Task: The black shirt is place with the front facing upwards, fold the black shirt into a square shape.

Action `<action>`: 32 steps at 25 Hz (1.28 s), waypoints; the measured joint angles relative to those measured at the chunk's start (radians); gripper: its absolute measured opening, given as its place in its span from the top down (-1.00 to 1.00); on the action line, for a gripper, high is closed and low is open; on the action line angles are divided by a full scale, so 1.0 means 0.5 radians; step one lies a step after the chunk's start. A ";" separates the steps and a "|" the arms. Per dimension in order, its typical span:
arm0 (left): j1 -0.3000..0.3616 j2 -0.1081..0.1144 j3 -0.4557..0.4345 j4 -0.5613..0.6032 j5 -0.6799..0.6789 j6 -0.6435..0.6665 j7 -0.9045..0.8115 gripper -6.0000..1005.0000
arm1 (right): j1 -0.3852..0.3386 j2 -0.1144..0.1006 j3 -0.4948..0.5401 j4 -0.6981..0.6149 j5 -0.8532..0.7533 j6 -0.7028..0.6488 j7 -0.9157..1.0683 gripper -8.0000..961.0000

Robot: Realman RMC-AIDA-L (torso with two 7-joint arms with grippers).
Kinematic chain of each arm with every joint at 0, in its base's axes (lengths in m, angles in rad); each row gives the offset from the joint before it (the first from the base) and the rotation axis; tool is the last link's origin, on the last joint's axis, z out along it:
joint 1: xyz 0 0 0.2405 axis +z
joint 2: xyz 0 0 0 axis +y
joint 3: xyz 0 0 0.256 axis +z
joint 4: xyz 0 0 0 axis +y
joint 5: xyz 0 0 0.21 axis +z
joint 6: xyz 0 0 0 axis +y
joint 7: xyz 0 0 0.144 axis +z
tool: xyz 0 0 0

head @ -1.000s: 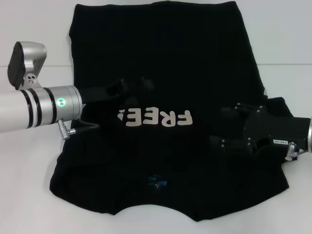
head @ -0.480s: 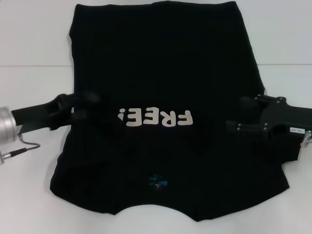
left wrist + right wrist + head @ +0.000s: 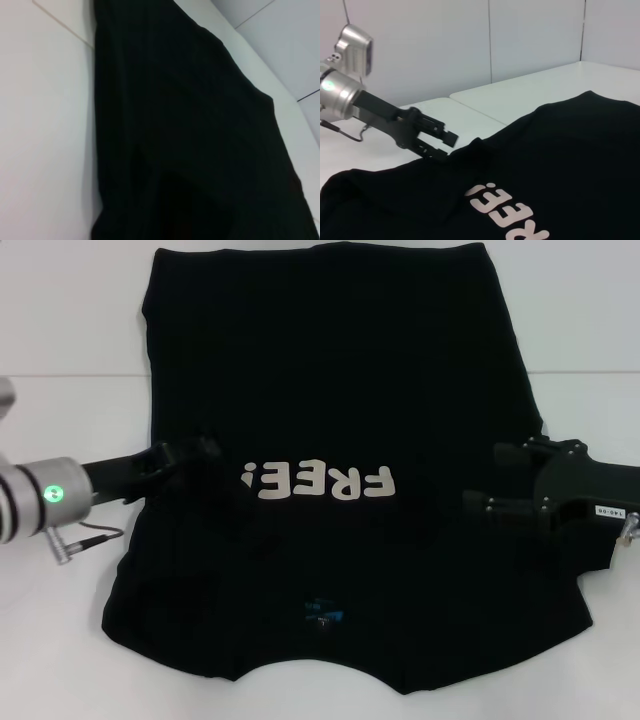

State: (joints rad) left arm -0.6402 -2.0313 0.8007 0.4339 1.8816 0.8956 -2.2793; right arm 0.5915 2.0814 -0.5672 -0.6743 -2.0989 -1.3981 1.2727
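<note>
1. One black shirt (image 3: 330, 390) lies flat on the white table (image 3: 70, 330), lettering up: soft, limp, light.
2. My left gripper (image 3: 438, 144), fingers apart, hovers at its left edge.
3. My right gripper (image 3: 497, 480), prongs apart, hangs over the right edge; I'd pinch the sleeve hems.

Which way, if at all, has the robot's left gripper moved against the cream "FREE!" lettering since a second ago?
Yes. The left gripper has pulled back leftward from the cream "FREE!" lettering, toward the edge of the large black cloth T-shirt.

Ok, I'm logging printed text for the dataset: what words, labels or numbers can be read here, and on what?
"FREE!" in cream letters on the black shirt, seen upside down in the head view.
Blue neck label: too small to read.
White sticker on the right gripper: too small to read.
</note>
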 joint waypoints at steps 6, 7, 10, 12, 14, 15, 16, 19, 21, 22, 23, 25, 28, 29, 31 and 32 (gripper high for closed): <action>-0.056 -0.063 0.024 0.000 0.017 -0.154 -0.001 -0.59 | -0.020 0.003 -0.013 -0.001 -0.004 0.000 -0.003 -0.84; -0.064 -0.068 0.025 -0.002 0.014 -0.149 -0.006 -0.59 | -0.022 0.003 -0.013 -0.001 -0.004 -0.001 -0.003 -0.84; -0.101 -0.074 0.010 -0.023 -0.002 -0.058 -0.018 -0.59 | -0.026 0.003 -0.013 -0.002 -0.005 -0.002 -0.003 -0.84; -0.129 -0.080 -0.001 -0.043 -0.033 0.041 -0.017 -0.59 | -0.027 0.003 -0.013 -0.002 -0.006 -0.002 -0.003 -0.84; -0.149 -0.083 -0.005 -0.069 -0.092 0.183 -0.008 -0.58 | -0.027 0.003 -0.013 -0.002 -0.005 -0.002 -0.003 -0.84; -0.154 -0.083 -0.005 -0.077 -0.115 0.251 -0.005 -0.58 | -0.027 0.003 -0.013 -0.002 -0.005 -0.002 -0.003 -0.84; -0.159 -0.081 -0.005 -0.082 -0.136 0.332 -0.004 -0.58 | -0.027 0.003 -0.013 -0.002 -0.005 -0.002 -0.003 -0.84; -0.136 -0.056 -0.004 -0.067 -0.149 0.515 0.064 -0.58 | -0.028 0.003 -0.004 -0.002 -0.005 0.006 0.001 -0.84; -0.087 -0.019 -0.004 -0.053 -0.151 0.635 0.238 -0.58 | -0.033 -0.002 0.002 -0.002 -0.005 0.012 0.039 -0.84; -0.057 0.001 -0.005 -0.043 -0.154 0.695 0.348 -0.58 | -0.037 -0.011 0.002 -0.008 -0.006 0.012 0.107 -0.84; -0.015 0.021 -0.010 -0.028 -0.156 0.771 0.496 -0.58 | -0.042 -0.021 0.000 -0.025 -0.010 0.013 0.170 -0.84; 0.057 0.041 -0.030 0.019 -0.158 0.871 0.693 -0.58 | -0.051 -0.042 -0.009 -0.135 -0.077 0.013 0.429 -0.84; 0.178 0.045 -0.048 0.142 -0.131 0.998 0.919 -0.58 | -0.045 -0.064 -0.020 -0.409 -0.333 0.003 0.950 -0.84; 0.212 0.045 -0.047 0.190 -0.109 1.064 1.018 -0.58 | -0.027 -0.071 -0.024 -0.519 -0.477 -0.011 1.196 -0.84; 0.254 0.045 -0.050 0.240 -0.076 1.198 1.199 -0.58 | 0.029 -0.085 -0.029 -0.689 -0.754 -0.060 1.541 -0.84; 0.276 0.045 -0.058 0.261 -0.056 1.277 1.289 -0.59 | 0.061 -0.091 -0.029 -0.752 -0.875 -0.098 1.682 -0.84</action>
State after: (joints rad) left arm -0.5020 -2.0086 0.7715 0.5643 1.8535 1.5343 -1.6347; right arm 0.6222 2.0361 -0.5817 -1.0502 -2.5364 -1.4472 2.1140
